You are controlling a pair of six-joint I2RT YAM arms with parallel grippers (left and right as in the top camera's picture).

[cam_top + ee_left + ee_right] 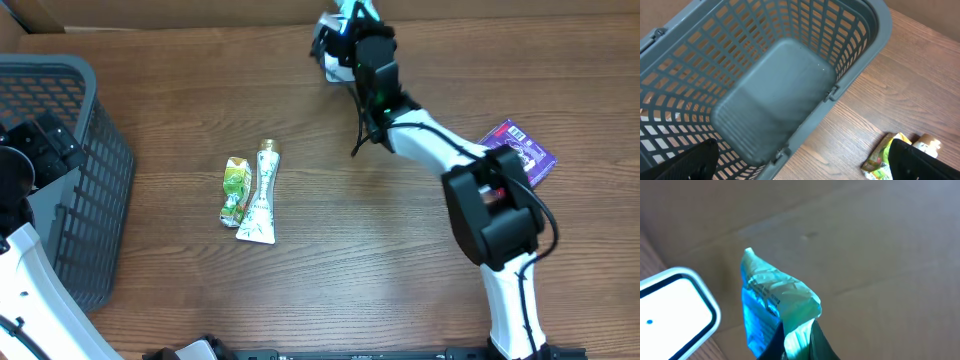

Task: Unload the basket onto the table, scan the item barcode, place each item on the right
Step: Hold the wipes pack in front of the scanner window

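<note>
Overhead: bright, even, diffuse light from above. The table (330, 200) wood has a mild sheen and no hard glare. Shadows are soft and short, tucked close under the right arm (430, 140) at 2 o'clock. Focus is sharp except on the moving right arm and gripper.

Left wrist: flat light, basket (775, 100) mesh crisp. The left gripper's fingertips (695, 162) at 7 and 5 o'clock are dark and blurred, too close to focus.

Right wrist: packet (775, 300) at 6 o'clock is tinted cyan, partly overexposed and soft. The scanner (675, 305) face at 8 o'clock is blown out white. Backdrop hazy.
</note>
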